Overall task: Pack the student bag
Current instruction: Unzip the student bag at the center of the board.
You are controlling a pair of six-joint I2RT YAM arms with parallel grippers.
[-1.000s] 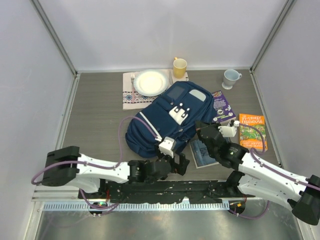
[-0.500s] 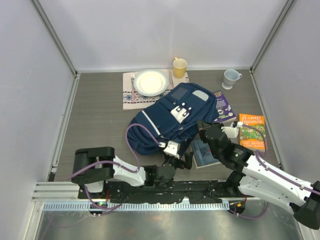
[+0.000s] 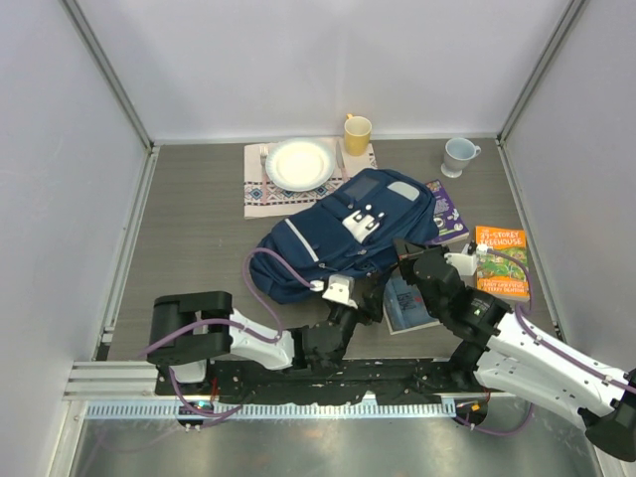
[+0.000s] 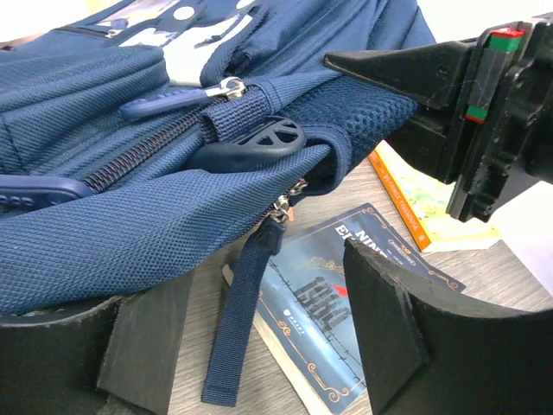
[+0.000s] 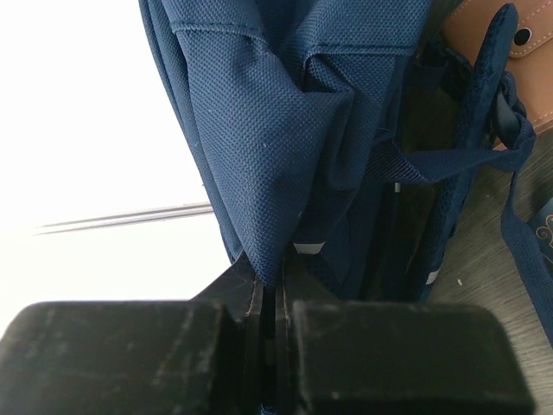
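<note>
The student bag [image 3: 343, 238] lies centred on the table [image 3: 199, 248]. The right gripper [image 5: 270, 298] pinches a fold of its cloth (holding the mouth up, I judge); the left gripper [image 4: 259, 333] gapes wide by the zipper [image 4: 155, 143]. Next: spread the opening, then fetch the blue book [image 4: 324, 316].

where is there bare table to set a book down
Widest bare patch: left of the bag, in front of the placemat. Smaller one between the yellow mug and pale mug. Crowded right of the bag: three books.
</note>
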